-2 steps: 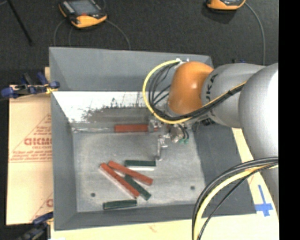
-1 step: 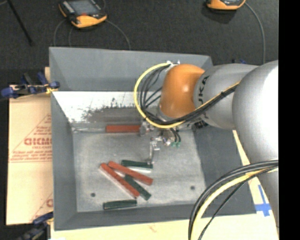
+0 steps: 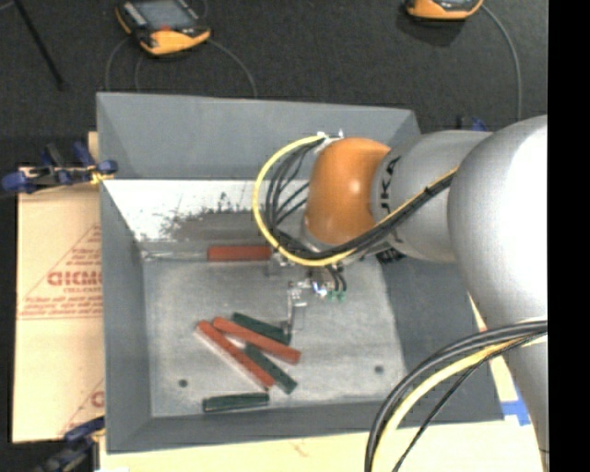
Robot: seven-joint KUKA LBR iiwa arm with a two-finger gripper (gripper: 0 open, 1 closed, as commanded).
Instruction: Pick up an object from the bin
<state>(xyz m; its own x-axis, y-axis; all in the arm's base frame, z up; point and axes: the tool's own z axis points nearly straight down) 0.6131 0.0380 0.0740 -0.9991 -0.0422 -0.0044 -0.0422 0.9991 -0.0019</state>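
On the dark floor point(image 3: 295, 55) lie an orange-and-black device point(image 3: 161, 26) at upper left and, well apart to its right, a second device point(image 3: 442, 7) at the top edge.

the grey bin point(image 3: 166, 304) under me is carrying flat sticks: one red stick point(image 3: 238, 253) is lying along its far wall, a crossed heap point(image 3: 249, 346) of red and dark green ones is sitting mid-floor, and one green stick point(image 3: 235, 402) is lying alone nearer.
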